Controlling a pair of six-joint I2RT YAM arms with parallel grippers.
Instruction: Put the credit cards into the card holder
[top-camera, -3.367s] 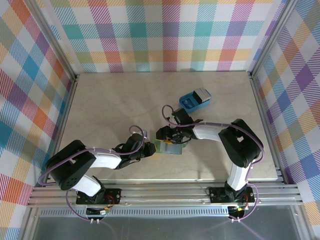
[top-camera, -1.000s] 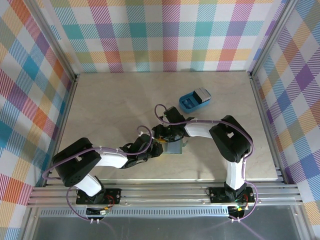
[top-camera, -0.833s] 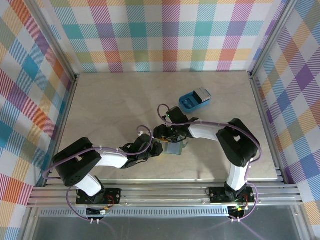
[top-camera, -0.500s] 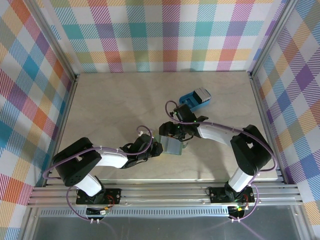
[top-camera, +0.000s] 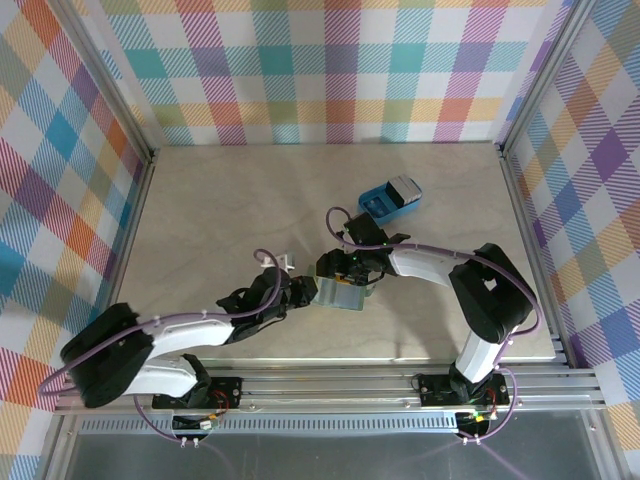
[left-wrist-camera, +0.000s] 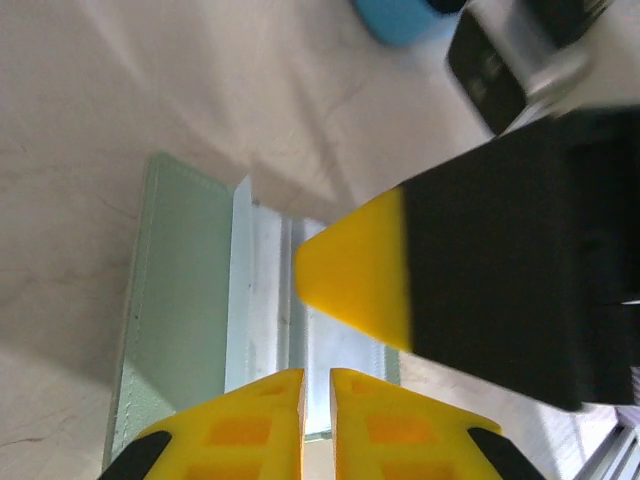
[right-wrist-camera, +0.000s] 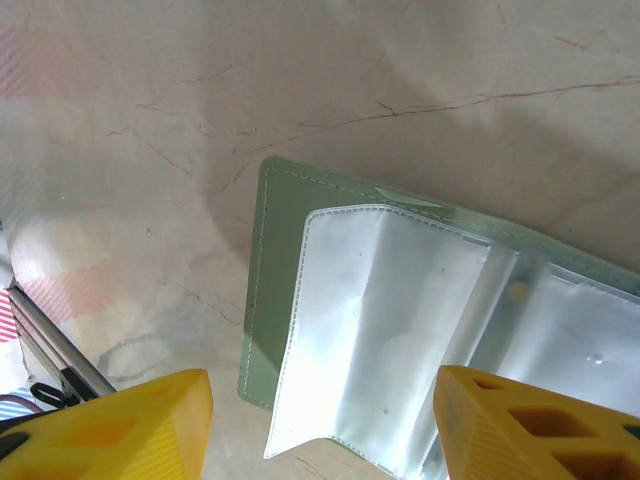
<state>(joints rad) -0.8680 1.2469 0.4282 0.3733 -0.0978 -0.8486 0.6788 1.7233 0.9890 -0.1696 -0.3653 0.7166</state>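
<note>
Left end effector (left-wrist-camera: 317, 405) is pressed nearly together, raised above the left edge of the card holder (top-camera: 342, 294). The holder lies open on the table (top-camera: 220, 200), near its middle. Right end effector (right-wrist-camera: 325, 412) hangs spread just above its clear sleeves (right-wrist-camera: 380, 330). A blue tray (top-camera: 385, 203) sits farther back, to the right.

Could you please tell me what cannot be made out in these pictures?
Top view: the cards in the blue tray are too small to count; the right gripper covers part of the card holder.
Left wrist view: the left gripper hides part of the card holder.
Right wrist view: glare on the clear sleeves masks any card inside.
</note>
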